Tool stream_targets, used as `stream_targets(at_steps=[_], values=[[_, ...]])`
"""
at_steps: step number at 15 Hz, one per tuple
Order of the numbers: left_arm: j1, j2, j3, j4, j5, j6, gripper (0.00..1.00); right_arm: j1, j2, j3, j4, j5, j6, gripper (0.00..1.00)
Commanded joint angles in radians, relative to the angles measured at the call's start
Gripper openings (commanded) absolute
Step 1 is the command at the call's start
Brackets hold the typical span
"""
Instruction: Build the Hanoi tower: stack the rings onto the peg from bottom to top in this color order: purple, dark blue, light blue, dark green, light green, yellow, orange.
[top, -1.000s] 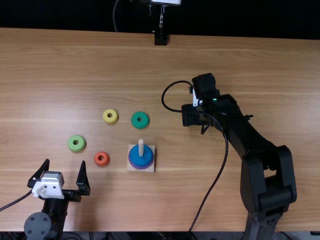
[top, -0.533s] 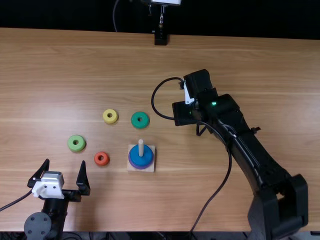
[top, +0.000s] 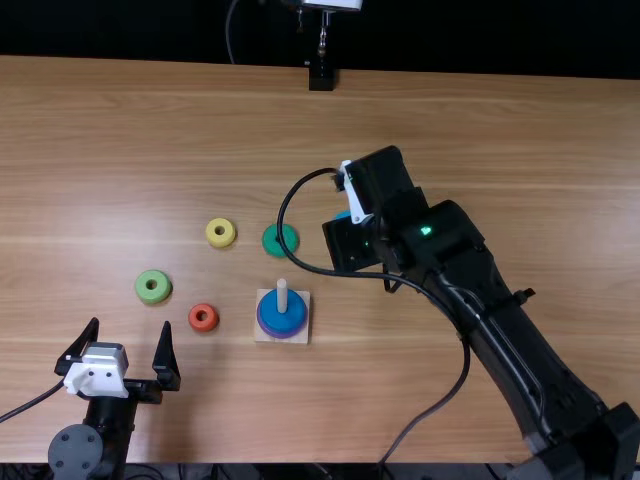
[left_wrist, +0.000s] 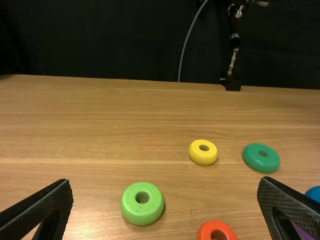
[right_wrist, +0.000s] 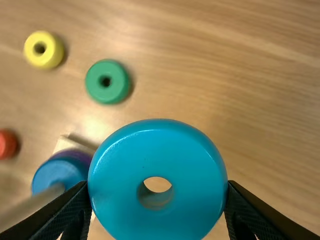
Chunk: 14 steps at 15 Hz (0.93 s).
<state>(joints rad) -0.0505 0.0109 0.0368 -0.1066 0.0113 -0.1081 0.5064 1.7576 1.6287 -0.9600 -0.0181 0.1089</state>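
Light blue ring (right_wrist: 120, 185), clamped across its width by right claw (right_wrist: 157, 185), has been brought nearer peg (top: 282, 295); placement over dark blue ring (top: 270, 318) seemingly due. Left claw (left_wrist: 165, 181) spread wide, empty.

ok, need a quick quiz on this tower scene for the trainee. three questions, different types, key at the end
1. True or false: on the peg, the purple ring lies under the dark blue ring.
2. Fill in the blank: between its fingers, the right gripper holds the ____ ring.
3. Multiple choice: once the held ring is seated, which loose ring on the table comes next in the task's order?
a) yellow ring
b) dark green ring
c) orange ring

Key: 1 true; 2 light blue; 3 b
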Motion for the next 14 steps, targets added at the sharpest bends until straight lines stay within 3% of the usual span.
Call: stream_targets(at_steps=[1,8,14], values=[[0.012,-0.011,-0.037,-0.004,0.0,0.007,1.0,0.038,-0.056,0.057,-0.02,-0.008,-0.032,0.0],[0.012,-0.011,-0.037,-0.004,0.0,0.007,1.0,0.202,-0.121,0.123,-0.12,-0.008,-0.033,0.0],[0.012,-0.011,-0.037,-0.004,0.0,0.007,1.0,0.236,-0.127,0.122,-0.142,-0.008,-0.026,0.0]])
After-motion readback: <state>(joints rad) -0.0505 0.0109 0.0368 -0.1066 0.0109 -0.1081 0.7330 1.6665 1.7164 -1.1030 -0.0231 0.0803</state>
